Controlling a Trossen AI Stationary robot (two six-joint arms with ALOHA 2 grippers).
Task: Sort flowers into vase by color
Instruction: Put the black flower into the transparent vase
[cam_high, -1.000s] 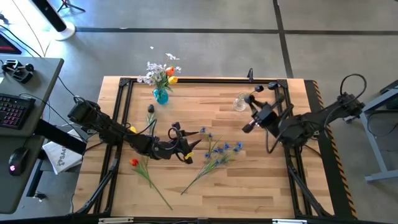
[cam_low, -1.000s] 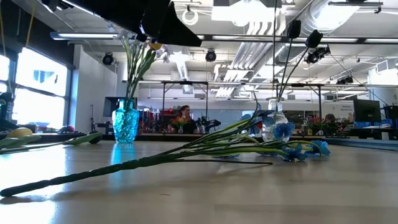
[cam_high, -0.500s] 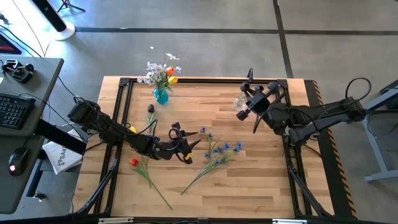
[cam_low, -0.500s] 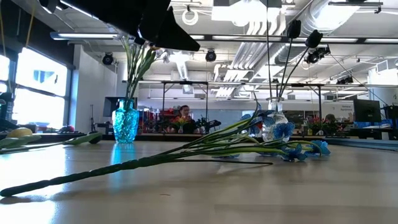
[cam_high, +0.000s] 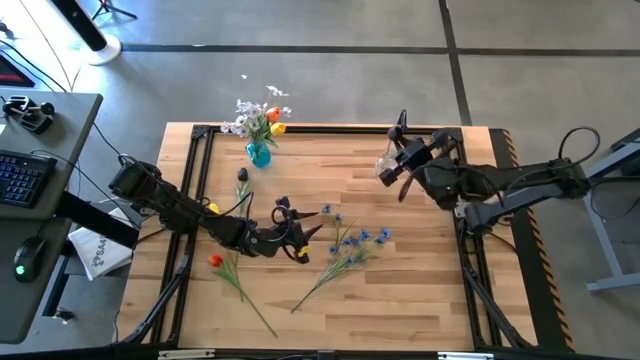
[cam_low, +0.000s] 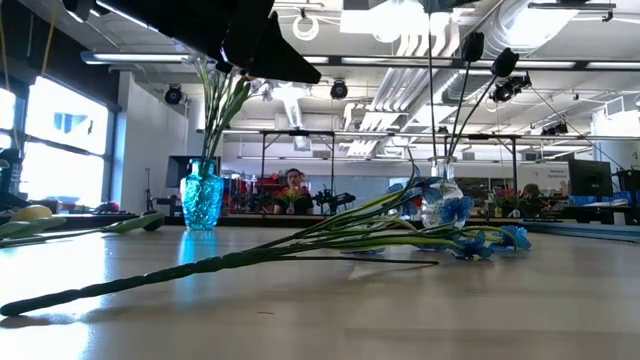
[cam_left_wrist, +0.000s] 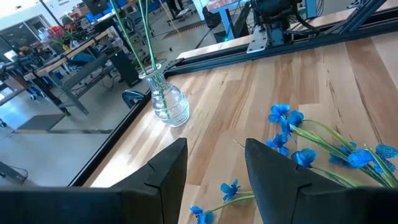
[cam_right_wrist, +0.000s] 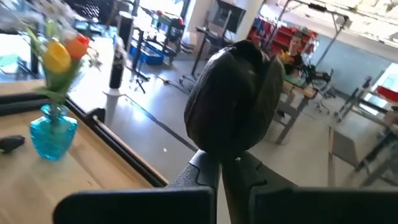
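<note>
My right gripper (cam_high: 400, 172) is above the clear glass vase (cam_high: 385, 165) near the table's far edge, shut on a dark tulip (cam_right_wrist: 233, 99). That vase (cam_left_wrist: 166, 102) holds green stems with dark heads (cam_low: 472, 45). The blue glass vase (cam_high: 258, 152) at the far left holds pink-white, orange and yellow flowers. My left gripper (cam_left_wrist: 214, 180) hovers open over mid-table, just left of the blue flowers (cam_high: 350, 245), which lie flat. A red flower (cam_high: 215, 261), a yellow one (cam_high: 212, 208) and a dark one (cam_high: 242, 175) also lie on the wood. My right gripper pinches the dark tulip's stem (cam_right_wrist: 219, 175) between its two fingers, just below the head. The fingers come at it level and lie across the stem. The flower stands upright, head above the fingers. Its stem (cam_low: 430, 100) runs down toward the clear vase's mouth; whether it is inside I cannot tell.
A black metal frame (cam_high: 300, 128) borders the table. A desk with keyboard (cam_high: 20, 175) and mouse stands off the left side. The near half of the tabletop (cam_high: 400, 300) is only partly bare wood. People and workbenches show in the room behind.
My right gripper has carried the dark tulip toward the table's far edge, from mid-right of the table to above the clear vase, turning as it went. In the low view the hanging stem has shifted a little to the left.
</note>
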